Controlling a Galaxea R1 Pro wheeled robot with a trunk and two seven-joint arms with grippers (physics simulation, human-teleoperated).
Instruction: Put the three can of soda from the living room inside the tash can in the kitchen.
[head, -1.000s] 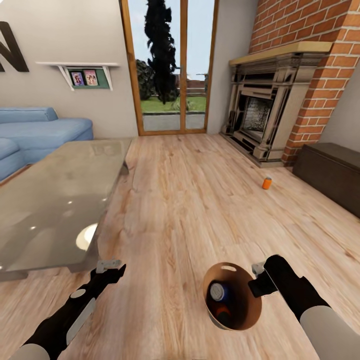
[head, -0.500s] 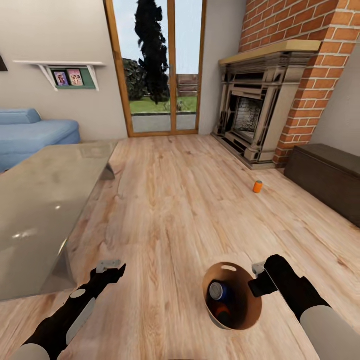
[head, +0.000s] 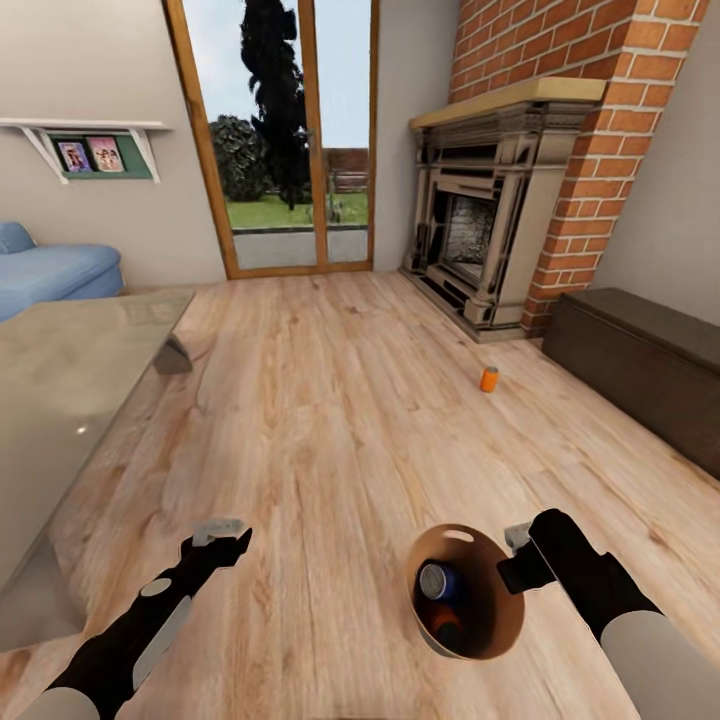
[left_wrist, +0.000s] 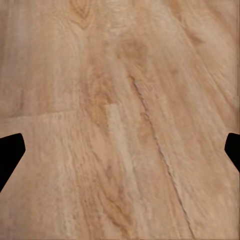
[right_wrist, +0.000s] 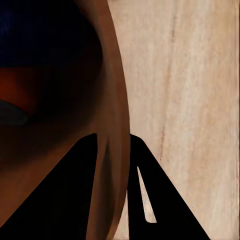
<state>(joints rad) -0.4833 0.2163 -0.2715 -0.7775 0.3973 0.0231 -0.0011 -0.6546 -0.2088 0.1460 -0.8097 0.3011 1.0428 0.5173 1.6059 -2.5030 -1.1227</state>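
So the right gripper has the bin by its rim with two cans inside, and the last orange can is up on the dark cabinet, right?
Not quite: the head view shows the orange can on the wood floor, short of the dark cabinet. The right gripper does hold the bin with two cans inside.

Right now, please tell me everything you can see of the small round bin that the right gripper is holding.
The small round copper-brown bin has no lid and a matt inside. It hangs tilted above the light wood floor, its opening towards the head camera. The right gripper is shut on its rim; in the right wrist view, one finger sits inside the wall, one outside. Two cans lie inside: a dark blue can and, beneath it, an orange-red can.
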